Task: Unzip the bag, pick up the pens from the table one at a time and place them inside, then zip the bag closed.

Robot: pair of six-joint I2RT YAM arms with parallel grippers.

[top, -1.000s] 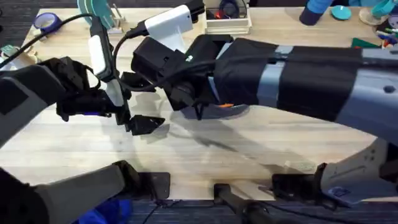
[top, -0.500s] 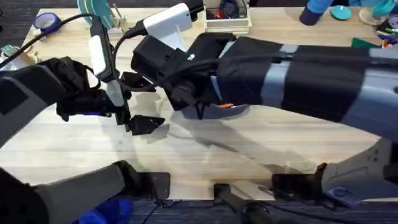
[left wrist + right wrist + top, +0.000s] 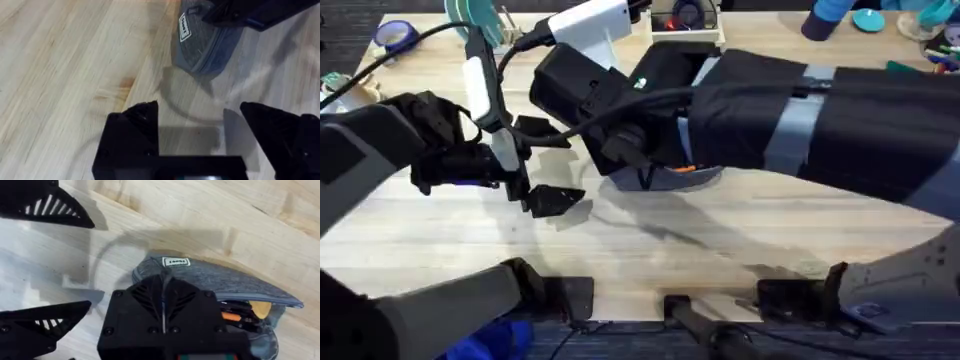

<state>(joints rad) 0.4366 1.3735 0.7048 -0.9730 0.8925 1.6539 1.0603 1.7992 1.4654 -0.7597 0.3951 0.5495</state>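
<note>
The blue-grey bag (image 3: 220, 280) lies on the wooden table (image 3: 650, 250), its white label (image 3: 176, 261) at the left end. Its zipper gapes at the other end, where an orange tip (image 3: 231, 315) and a yellow piece show inside. My right gripper (image 3: 162, 282) stands shut over the labelled end; what it pinches is hidden. In the overhead view the right gripper (image 3: 640, 175) covers most of the bag (image 3: 690, 178). The left gripper (image 3: 545, 165) hangs open just left of the bag (image 3: 202, 45), with nothing between its fingers. The pens are partly in view inside the bag.
Along the table's far edge stand a white wire tray (image 3: 685, 30), a purple tape roll (image 3: 395, 35), a teal plate (image 3: 475, 15) and blue items (image 3: 840, 20). My right arm spans the middle and right of the table.
My right arm has risen slightly, its gripper staying over the bag. The left arm has not moved.
</note>
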